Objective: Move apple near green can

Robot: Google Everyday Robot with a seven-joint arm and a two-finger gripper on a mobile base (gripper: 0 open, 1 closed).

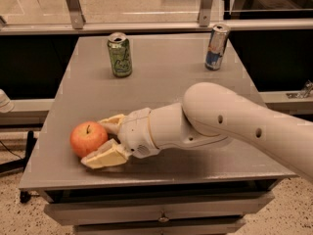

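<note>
The red-orange apple [88,138] sits near the front left of the grey table [161,77]. My gripper [100,141] is right beside it on its right side, with one cream finger [113,123] behind the apple and the other in front, jaws spread around its right half. The fingers look to touch or nearly touch the apple; it still rests on the table. The green can [120,54] stands upright at the back left, well away from the apple.
A slimmer silver-and-blue can [216,46] stands at the back right. A metal rail with posts [205,6] runs behind the table. The table's front edge lies close below the apple and gripper.
</note>
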